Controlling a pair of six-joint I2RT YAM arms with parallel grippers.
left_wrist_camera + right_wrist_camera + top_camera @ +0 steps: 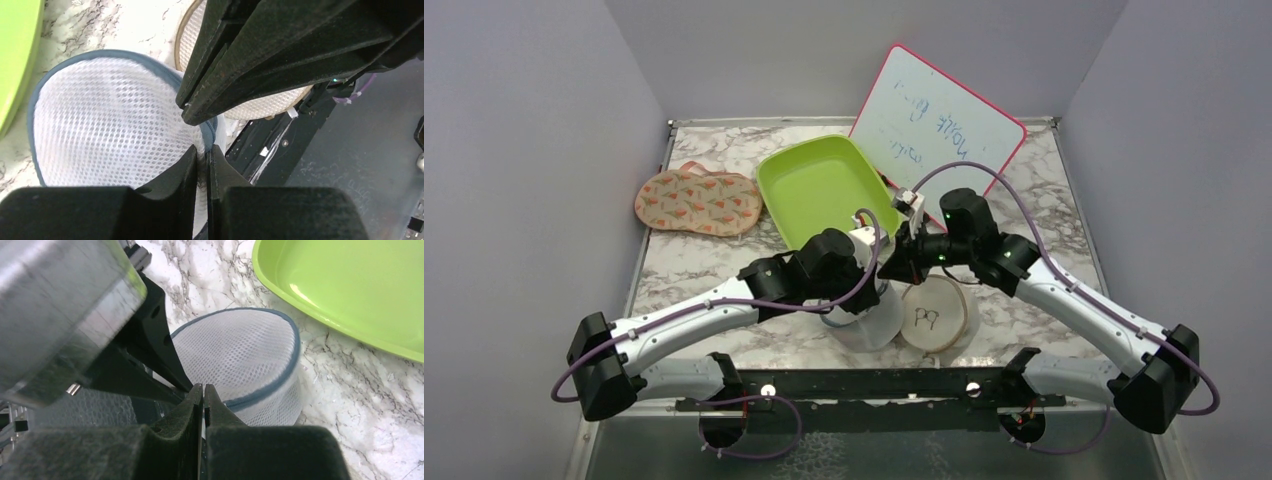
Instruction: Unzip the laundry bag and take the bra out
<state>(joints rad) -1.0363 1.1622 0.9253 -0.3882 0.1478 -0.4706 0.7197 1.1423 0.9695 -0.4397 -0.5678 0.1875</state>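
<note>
**White mesh pinched at rim**

Left gripper clenches laundry bag mesh at the grey-blue rim. Right gripper, clamped tight, meets the same rim; any hold unclear. Bag stands on marble table, green tray just beside; contents unreadable through mesh.

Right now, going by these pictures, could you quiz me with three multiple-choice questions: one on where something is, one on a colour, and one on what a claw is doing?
1. Seen from above, where is the green tray relative to the laundry bag?
A in front of it, nearer the robot; B behind it, farther from the robot; C underneath it.
2. What colour is the bag's rim?
A red; B grey-blue; C yellow.
3. How does the left gripper stand?
A wide open; B hidden from every camera; C shut, pinching the bag's mesh at the rim.

Answers:
1 B: the tray lies beyond the bag in the top view.
2 B: both wrist views show a grey-blue band round the white mesh.
3 C: its fingers are closed with mesh between them.
</note>
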